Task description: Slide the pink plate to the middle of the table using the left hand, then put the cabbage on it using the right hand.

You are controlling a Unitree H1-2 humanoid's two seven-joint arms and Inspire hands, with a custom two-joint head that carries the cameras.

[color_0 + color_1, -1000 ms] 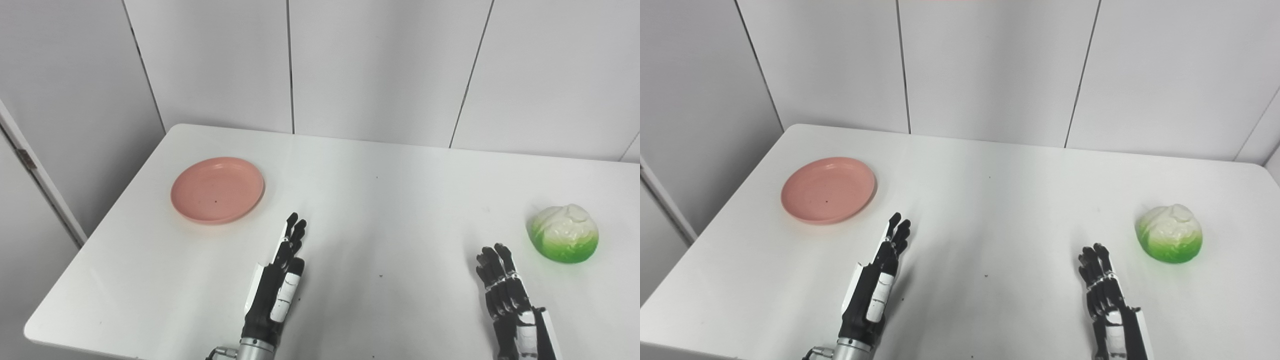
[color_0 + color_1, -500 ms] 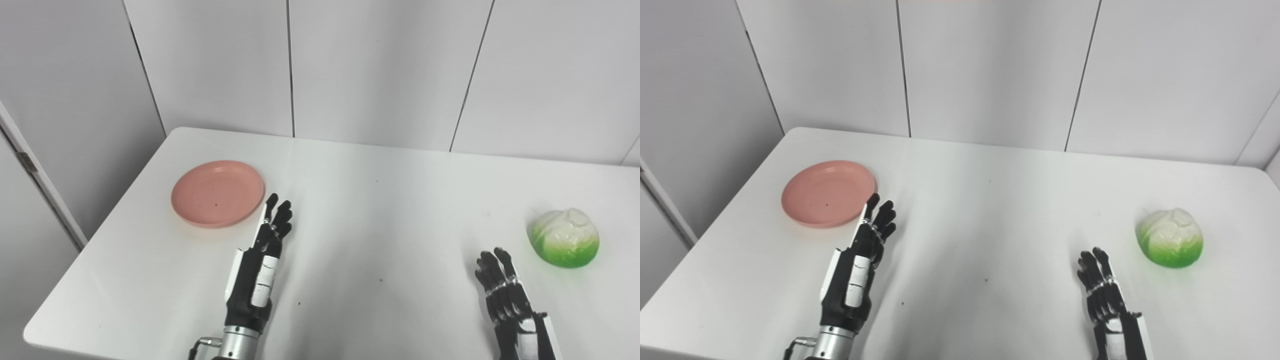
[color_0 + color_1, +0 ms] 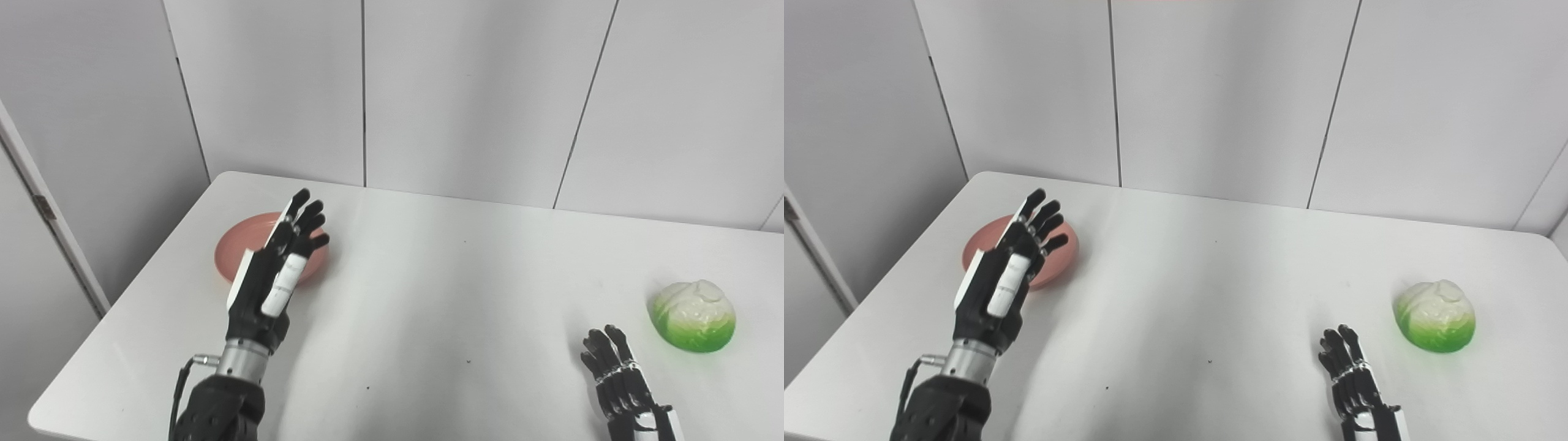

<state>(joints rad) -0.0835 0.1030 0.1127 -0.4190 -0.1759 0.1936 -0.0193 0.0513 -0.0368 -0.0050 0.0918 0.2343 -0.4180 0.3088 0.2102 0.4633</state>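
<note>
The pink plate (image 3: pixel 234 251) lies on the white table (image 3: pixel 441 269) at its far left, partly hidden behind my left hand (image 3: pixel 275 269). That hand is raised above the plate with its fingers stretched out and apart, holding nothing. The green and white cabbage (image 3: pixel 693 315) sits near the table's right side. My right hand (image 3: pixel 615 383) rests low at the near edge, left of and nearer than the cabbage, fingers extended and empty.
Grey wall panels (image 3: pixel 465 92) rise right behind the table's far edge. The table's left edge drops off close beside the plate. A few small dark specks (image 3: pixel 468 361) dot the tabletop.
My left hand has risen and travelled forward and left, from the near middle of the table to over the plate. The camera has tilted a little. The right hand has barely moved.
</note>
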